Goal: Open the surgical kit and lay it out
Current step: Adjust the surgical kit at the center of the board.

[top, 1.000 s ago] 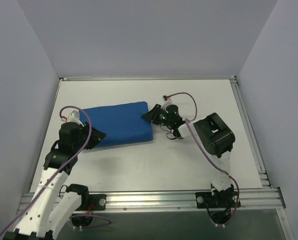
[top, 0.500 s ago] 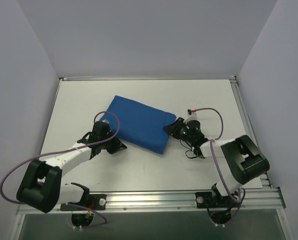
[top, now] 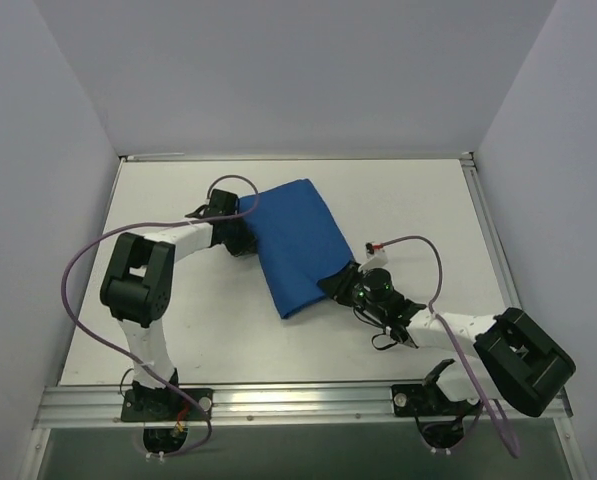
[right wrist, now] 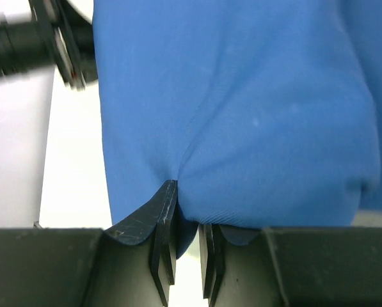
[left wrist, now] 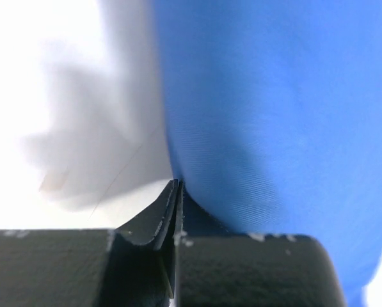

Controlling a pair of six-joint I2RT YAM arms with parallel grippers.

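The surgical kit is a folded royal-blue cloth wrap (top: 296,245) lying slantwise on the white table (top: 178,320). The steel tray and instruments are hidden inside it. My left gripper (top: 244,236) is at the wrap's upper left edge. In the left wrist view its jaws (left wrist: 177,188) are pressed together at the edge of the blue cloth (left wrist: 274,109). My right gripper (top: 336,285) is at the wrap's lower right edge. In the right wrist view it (right wrist: 187,230) pinches a fold of the cloth (right wrist: 242,109) between nearly closed jaws.
White walls enclose the table on three sides. A metal rail (top: 298,400) runs along the near edge by the arm bases. The left arm's purple cable (top: 73,290) loops over the table's left side, and the right arm's cable (top: 418,245) arches right of the wrap.
Both grippers have swung clockwise with the wrap. The left gripper went from lower left to the upper left edge, the right gripper down toward the front. The wrap turned from level to steeply slanted.
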